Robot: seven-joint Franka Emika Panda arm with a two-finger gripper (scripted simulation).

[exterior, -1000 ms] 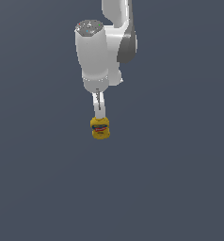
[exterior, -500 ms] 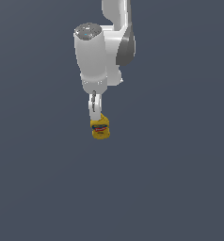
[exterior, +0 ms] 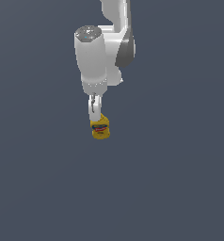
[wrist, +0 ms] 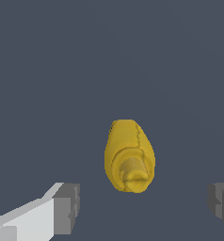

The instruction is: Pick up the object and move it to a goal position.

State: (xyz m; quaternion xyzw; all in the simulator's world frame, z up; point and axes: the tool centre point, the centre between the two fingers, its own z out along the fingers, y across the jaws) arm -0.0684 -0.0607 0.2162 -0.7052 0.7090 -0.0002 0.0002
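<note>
The small yellow bottle (exterior: 100,128) with a red-and-blue label band stands on the dark grey floor. In the wrist view the bottle (wrist: 129,155) is seen from above, its pointed cap facing the camera. My white gripper (exterior: 96,117) hangs straight down just above it, at the bottle's upper part. In the wrist view my gripper (wrist: 144,204) is open; its grey fingertips (wrist: 67,207) stand wide apart on either side of the bottle and do not touch it. In the exterior view only one finger shows clearly.
The plain dark grey floor (exterior: 180,188) spreads all around the bottle. The white arm (exterior: 100,52) rises above it to the exterior view's top edge. No other object shows in either view.
The arm has shifted slightly toward the exterior view's left and come down a little over the bottle. The bottle has not moved.
</note>
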